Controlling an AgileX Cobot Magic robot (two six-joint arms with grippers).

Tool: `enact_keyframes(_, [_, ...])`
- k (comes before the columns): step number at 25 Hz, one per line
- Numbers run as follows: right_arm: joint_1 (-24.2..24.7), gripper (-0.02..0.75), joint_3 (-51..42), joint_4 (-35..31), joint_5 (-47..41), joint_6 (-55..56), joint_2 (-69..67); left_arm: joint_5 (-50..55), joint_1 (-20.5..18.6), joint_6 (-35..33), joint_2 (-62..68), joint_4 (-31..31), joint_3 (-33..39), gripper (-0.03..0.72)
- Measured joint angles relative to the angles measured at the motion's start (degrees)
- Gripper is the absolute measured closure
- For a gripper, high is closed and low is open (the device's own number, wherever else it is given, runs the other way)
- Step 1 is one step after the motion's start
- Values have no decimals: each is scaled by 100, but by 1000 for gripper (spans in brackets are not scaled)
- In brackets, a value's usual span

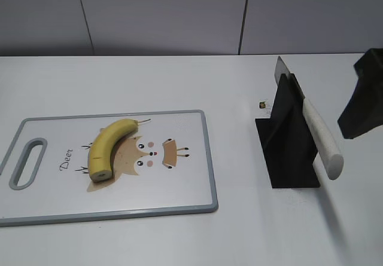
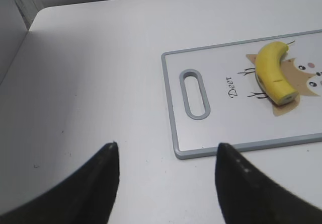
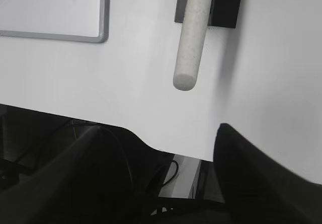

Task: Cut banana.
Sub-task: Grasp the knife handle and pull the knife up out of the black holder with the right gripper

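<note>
On a white table (image 1: 149,236), the left gripper (image 2: 166,181) hangs with its fingers spread and empty, just off the cutting board (image 2: 221,136) at the board's handle end; you see the handle slot at about one o'clock from the fingertips in the left wrist view. The banana (image 1: 106,148) lies unpeeled on the board's deer print, stem tip toward one o'clock, flat cut end toward six, nothing touching it. Right of the board stands a black knife stand (image 1: 287,152) with the knife (image 1: 311,122) resting in it, blade up toward twelve and its pale handle (image 3: 192,38) slanting out toward five o'clock. The right gripper (image 3: 166,178) hovers near the table's front edge, fingers apart, the handle's butt at twelve from it and well clear.

Your step in hand looks to be fetching the knife. Bring the right gripper up along the handle's line, take it mid-length rather than at the rounded butt, and draw it out along the slot so the stand does not tip. Meanwhile the left gripper could likely steady the banana's cut end.
</note>
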State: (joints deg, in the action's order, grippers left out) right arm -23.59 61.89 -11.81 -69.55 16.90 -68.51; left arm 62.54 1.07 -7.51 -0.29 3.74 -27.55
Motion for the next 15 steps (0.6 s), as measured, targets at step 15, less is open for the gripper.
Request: enact_keyframes(15, [-121,293,529,681,2,274,-1781,0,0,0,0,1,0,99])
